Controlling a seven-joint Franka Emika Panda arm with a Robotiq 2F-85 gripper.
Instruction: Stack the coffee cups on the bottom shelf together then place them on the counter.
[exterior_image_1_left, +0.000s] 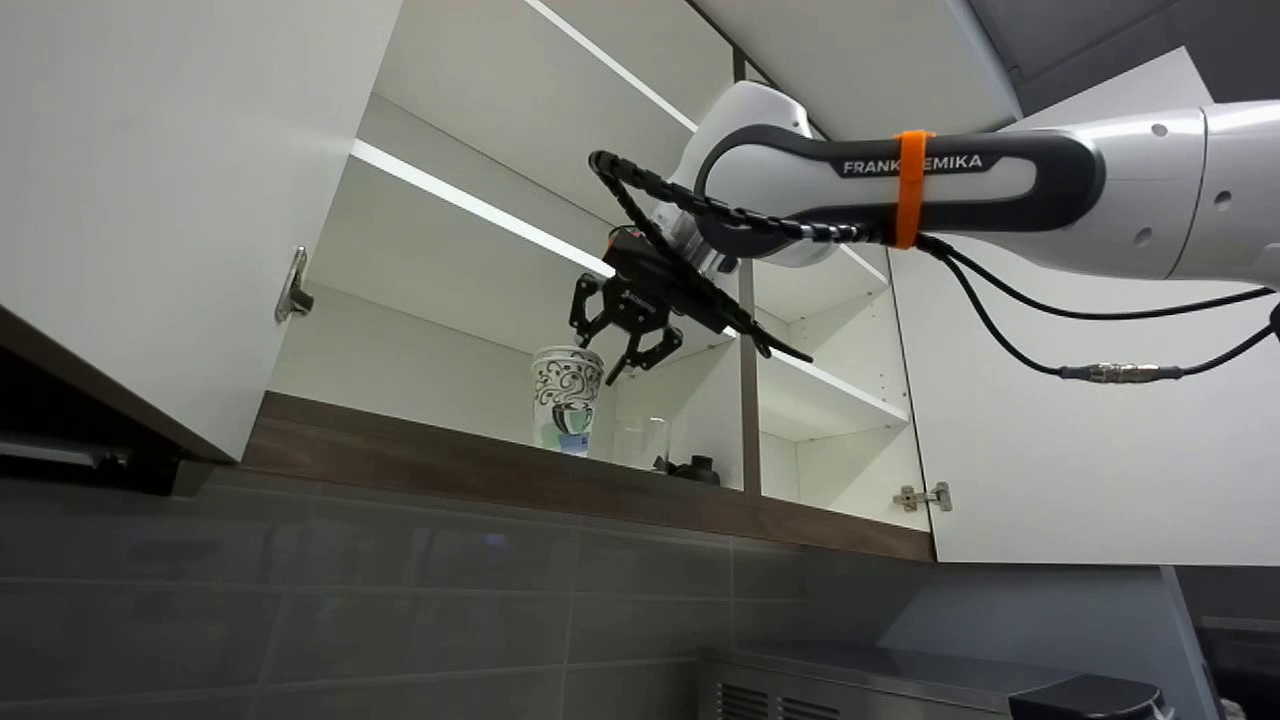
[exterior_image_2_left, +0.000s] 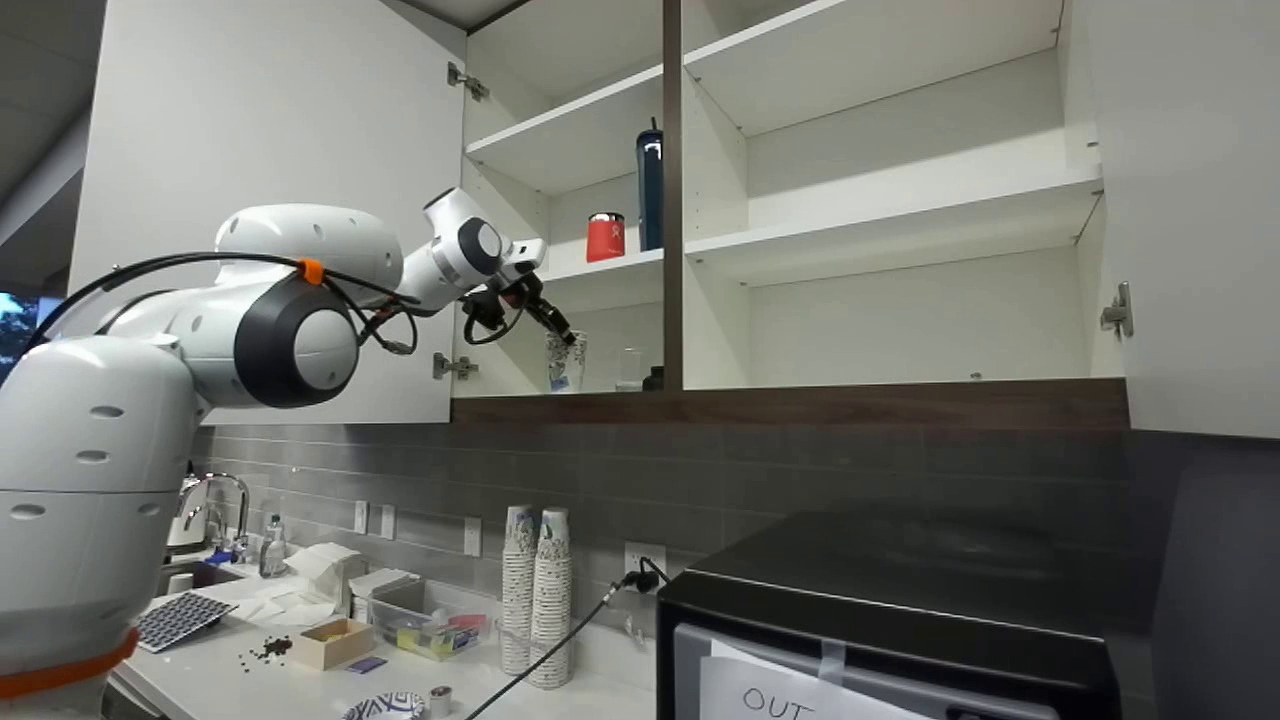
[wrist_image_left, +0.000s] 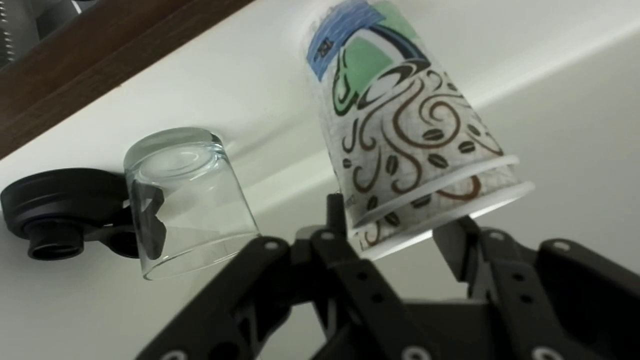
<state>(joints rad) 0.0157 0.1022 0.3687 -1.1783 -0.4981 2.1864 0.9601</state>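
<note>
The coffee cups are nested one in the other, mouth up, their two rims showing one above the other in the wrist view. They stand on the bottom shelf and appear in both exterior views. My gripper is at their rim with its jaws partly apart. One finger is outside, beside the cup wall. The other finger overlaps the mouth, its tip hidden behind the rim, seemingly inside. In an exterior view the gripper straddles the rim from above. The counter lies far below.
A clear glass and a black lid stand beside the cups. Above are a red cup and a dark bottle. A brown post divides the cabinet. Tall cup stacks and a microwave are below.
</note>
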